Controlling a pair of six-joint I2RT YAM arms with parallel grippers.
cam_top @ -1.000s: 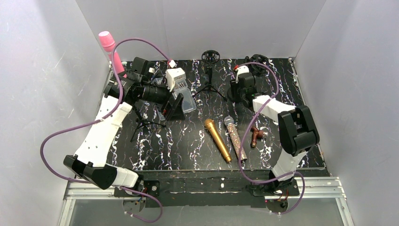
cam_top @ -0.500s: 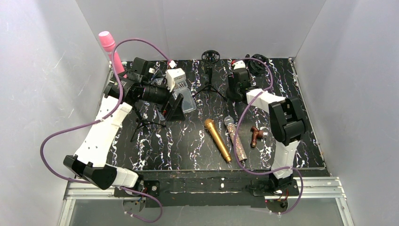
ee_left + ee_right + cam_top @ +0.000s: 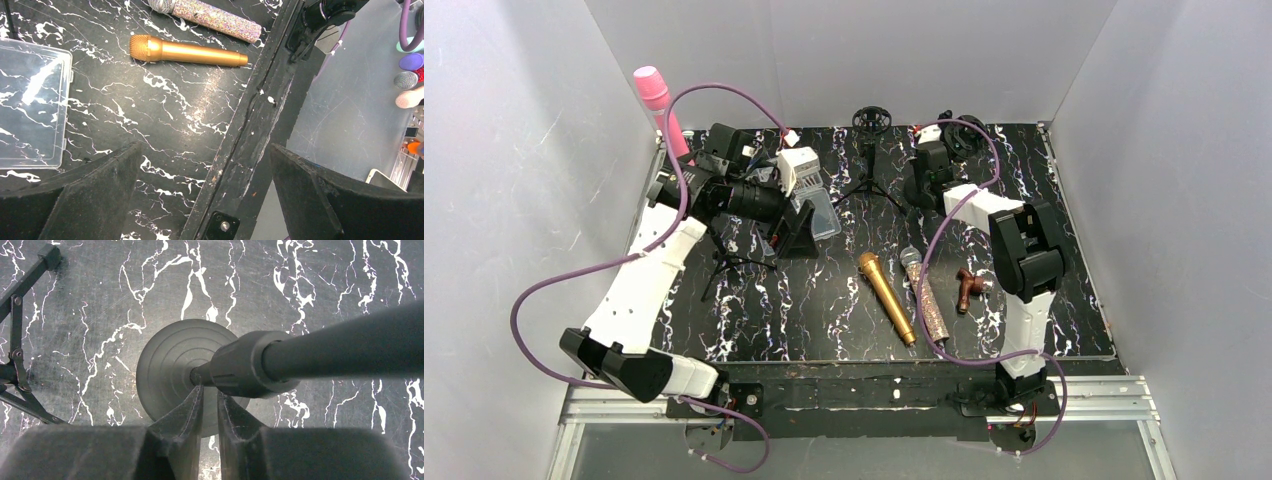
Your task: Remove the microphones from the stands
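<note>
- Near centre of the table, a gold microphone and a glittery microphone lie flat side by side, already clear of any stand.
- The left gripper hangs above the table's near-left part, beside a clear plastic box. Its fingers are spread wide and nothing is between them.
- Farther back on the right, the right gripper has its fingers drawn almost together, leaving only a sliver of gap. The tips sit at the thin neck where a dark pole meets its round base. I cannot tell whether they actually pinch it.
- At the far left, the pink microphone stands upright and high, apparently seated in a stand whose tripod legs show below the left arm. It looks like the one left to remove.
- It should handle as a rigid, fairly light piece with a smooth, possibly slippery barrel.
- The best hold is probably on the barrel just below the head, pulling along its own axis.
- The slim tripod seems top-heavy, so it could tip or drag unless steadied.
</note>
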